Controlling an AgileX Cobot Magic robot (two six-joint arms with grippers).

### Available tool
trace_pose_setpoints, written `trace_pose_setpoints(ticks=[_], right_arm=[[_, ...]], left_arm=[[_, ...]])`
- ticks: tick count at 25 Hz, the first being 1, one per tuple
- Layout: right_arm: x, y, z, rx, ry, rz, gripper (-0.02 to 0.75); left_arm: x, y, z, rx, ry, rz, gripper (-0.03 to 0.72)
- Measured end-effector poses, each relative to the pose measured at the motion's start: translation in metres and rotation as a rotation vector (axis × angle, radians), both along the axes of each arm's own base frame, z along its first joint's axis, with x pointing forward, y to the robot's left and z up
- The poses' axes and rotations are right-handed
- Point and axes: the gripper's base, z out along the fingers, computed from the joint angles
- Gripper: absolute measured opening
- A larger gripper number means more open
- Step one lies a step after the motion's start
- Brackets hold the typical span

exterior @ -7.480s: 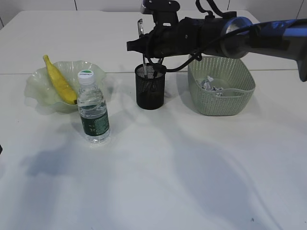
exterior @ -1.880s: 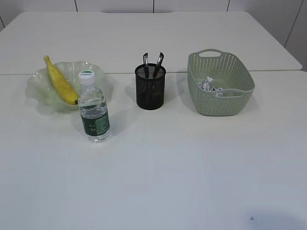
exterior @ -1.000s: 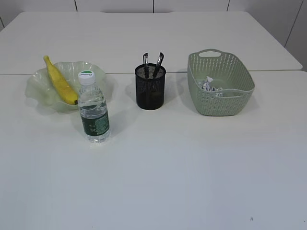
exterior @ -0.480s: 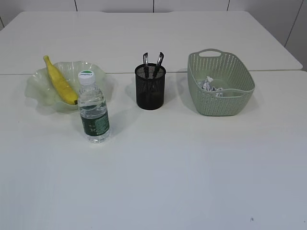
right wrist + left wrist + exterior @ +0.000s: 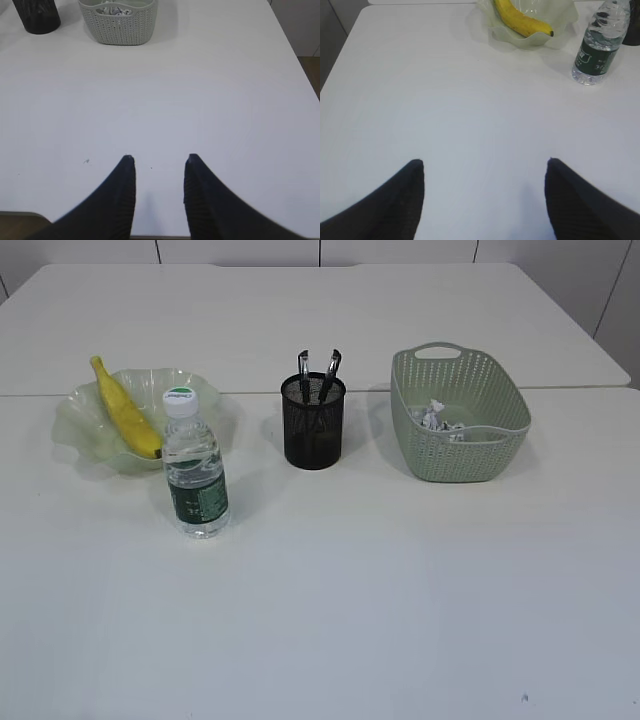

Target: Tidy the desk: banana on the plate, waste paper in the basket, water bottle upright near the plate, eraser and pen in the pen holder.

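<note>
Banana (image 5: 125,411) on plate (image 5: 85,435) — left gripper (image 5: 485,165) and right gripper (image 5: 157,159) both agape, empty.

Desk (image 5: 380,620) front bare; plate (image 5: 85,425), water bottle (image 5: 195,478), pen holder (image 5: 314,422), basket (image 5: 460,425) line rear.

You are looking across a plain white desk (image 5: 400,620). At your ten o'clock, a yellow banana (image 5: 122,408) with a dark tip lies in a pale green plate (image 5: 75,415) with a ruffled rim. Just in front of the plate, a clear water bottle (image 5: 194,468) with a white cap and dark green label stands upright. At twelve o'clock, a black mesh pen holder (image 5: 313,423) stands with two dark pens (image 5: 328,373) leaning inside it. At two o'clock, a sage-green basket (image 5: 485,450) holds crumpled white waste paper (image 5: 435,417).
</note>
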Motion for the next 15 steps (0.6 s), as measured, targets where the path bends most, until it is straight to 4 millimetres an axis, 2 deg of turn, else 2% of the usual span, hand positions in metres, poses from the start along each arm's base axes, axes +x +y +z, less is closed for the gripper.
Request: trace_pose_setpoints(ticks=[15], right_arm=[[0.0001, -0.0006, 0.0003, 0.0, -0.004, 0.047, 0.248]], left_arm=[[0.0001, 0.0001, 0.0002, 0.001, -0.002, 0.001, 0.51]])
